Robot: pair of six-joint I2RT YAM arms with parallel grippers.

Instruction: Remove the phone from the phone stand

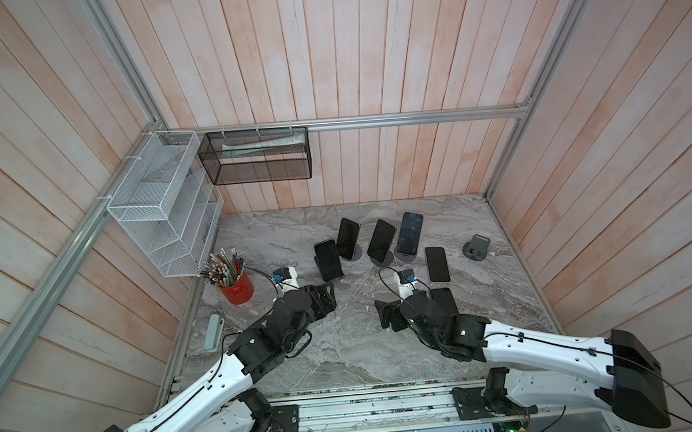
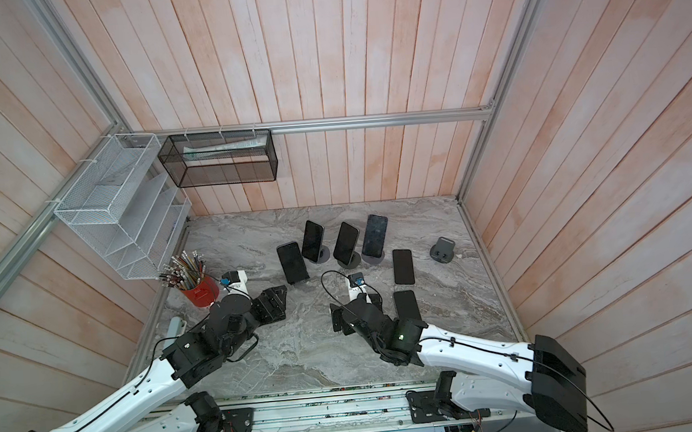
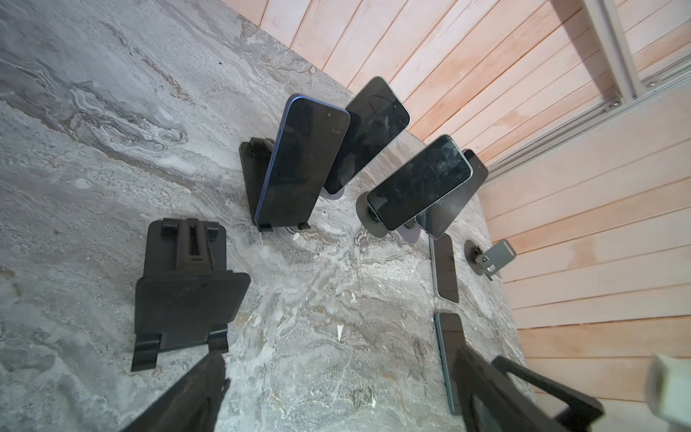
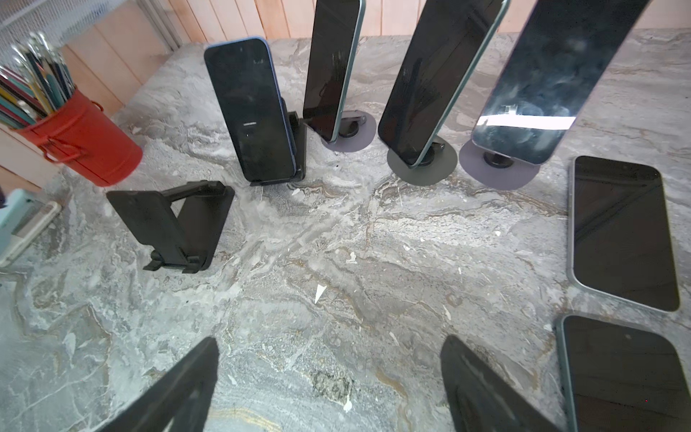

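Note:
Several dark-screened phones stand propped at the back of the marble table. A blue-edged phone point(image 1: 328, 260) point(image 3: 299, 164) point(image 4: 250, 108) leans on a black folding phone stand point(image 4: 299, 149). Three more point(image 1: 348, 237) point(image 1: 381, 239) point(image 1: 410, 231) lean on round-based stands. Two phones point(image 1: 437, 264) point(image 1: 444, 300) lie flat on the right. An empty black folding stand point(image 3: 183, 291) point(image 4: 175, 224) sits close in front of my left gripper point(image 1: 325, 297) point(image 3: 340, 355), which is open over bare marble. My right gripper point(image 1: 384, 314) point(image 4: 331, 341) is also open and empty, beside the nearer flat phone.
An empty grey stand point(image 1: 476, 247) sits at the back right. A red cup of pencils point(image 1: 237, 289) stands left of my left arm, with a pale teal object point(image 1: 213, 332) at the table's left edge. A white mesh rack point(image 1: 160, 205) and a black mesh basket point(image 1: 254, 156) hang on the walls.

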